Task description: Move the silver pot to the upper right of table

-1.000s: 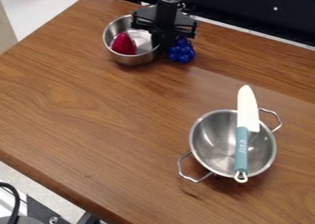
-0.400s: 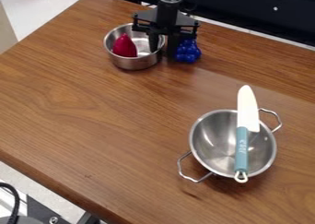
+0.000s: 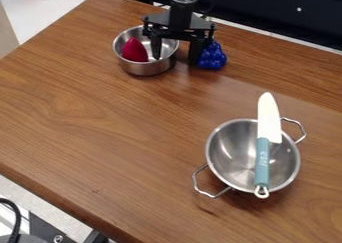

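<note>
The gripper (image 3: 175, 58) hangs at the upper middle of the table, open, straddling the right wall of a small silver pot (image 3: 145, 68). One finger is inside the pot, and the other is outside it on the right, beside the blue grapes (image 3: 212, 57). The pot stands upright at the upper left with a dark red object (image 3: 134, 50) in it. A larger silver pot with two wire handles (image 3: 230, 149) stands at the lower right. Across its rim lies a knife with a white blade and a teal handle (image 3: 262, 162).
The wooden table (image 3: 100, 117) has its far left corner at the top, near the small pot. A black panel (image 3: 280, 12) runs behind the table's back edge. Cables and metal parts show beyond the front left edge.
The gripper's fingers have spread apart. The small pot was tilted and now sits level. The grapes have shifted to the right. The larger pot and knife have not moved.
</note>
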{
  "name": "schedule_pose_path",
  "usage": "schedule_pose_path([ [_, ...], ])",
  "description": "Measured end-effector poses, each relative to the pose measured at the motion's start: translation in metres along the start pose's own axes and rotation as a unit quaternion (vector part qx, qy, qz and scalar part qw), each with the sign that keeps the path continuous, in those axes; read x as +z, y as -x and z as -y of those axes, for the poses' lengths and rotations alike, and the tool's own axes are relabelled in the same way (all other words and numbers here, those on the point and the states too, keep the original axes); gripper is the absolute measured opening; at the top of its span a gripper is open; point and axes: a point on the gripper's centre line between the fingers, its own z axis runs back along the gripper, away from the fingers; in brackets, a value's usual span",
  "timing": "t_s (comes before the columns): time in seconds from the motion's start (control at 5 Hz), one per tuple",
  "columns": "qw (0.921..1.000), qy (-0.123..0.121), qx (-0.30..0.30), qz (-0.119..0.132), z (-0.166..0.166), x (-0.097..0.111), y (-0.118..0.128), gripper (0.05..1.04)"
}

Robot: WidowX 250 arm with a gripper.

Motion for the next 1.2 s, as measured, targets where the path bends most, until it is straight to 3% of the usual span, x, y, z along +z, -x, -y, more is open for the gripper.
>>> schedule_pose_path([
  [0.2, 1.0000, -0.003, 0.004, -0.002, -0.007, 0.005, -0.001, 0.995],
  [0.6, 0.9993, 0.030, 0.009, 0.018, -0.025, 0.039, -0.012, 0.995],
  [0.8, 0.9988, 0.044, -0.012, 0.015, -0.035, 0.054, -0.004, 0.995],
  [1.0, 0.9971, 0.049, -0.057, -0.016, -0.048, 0.050, 0.023, 0.995],
  [1.2, 0.9934, 0.053, -0.097, -0.027, -0.058, 0.045, 0.058, 0.995],
])
